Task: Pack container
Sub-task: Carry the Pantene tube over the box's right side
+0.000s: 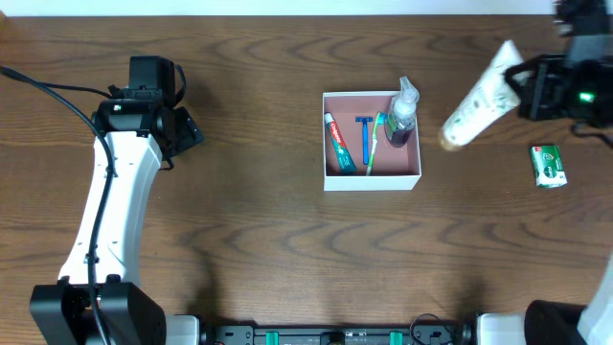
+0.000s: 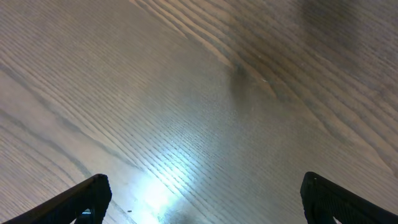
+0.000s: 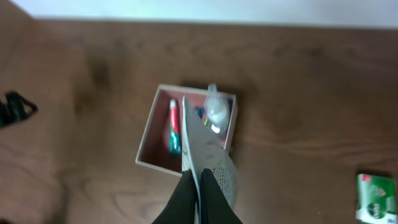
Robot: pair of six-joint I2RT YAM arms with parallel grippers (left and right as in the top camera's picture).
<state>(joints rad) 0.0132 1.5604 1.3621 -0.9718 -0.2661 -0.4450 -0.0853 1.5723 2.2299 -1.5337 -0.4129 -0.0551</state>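
Now my right gripper [image 3: 198,186] pinches a white tube [image 1: 476,99] beside the container [image 1: 372,182]. Left gripper [image 2: 199,199] gapes empty; I should lower gently into free space

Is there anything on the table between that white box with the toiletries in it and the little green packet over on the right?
Only the white tube, held above the table by the right gripper; overhead, bare wood lies between the white-walled box and green packet.

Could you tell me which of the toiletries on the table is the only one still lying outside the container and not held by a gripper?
The small green soap box, alone on the wood right of the container. The right gripper holds the white tube; everything else is inside.
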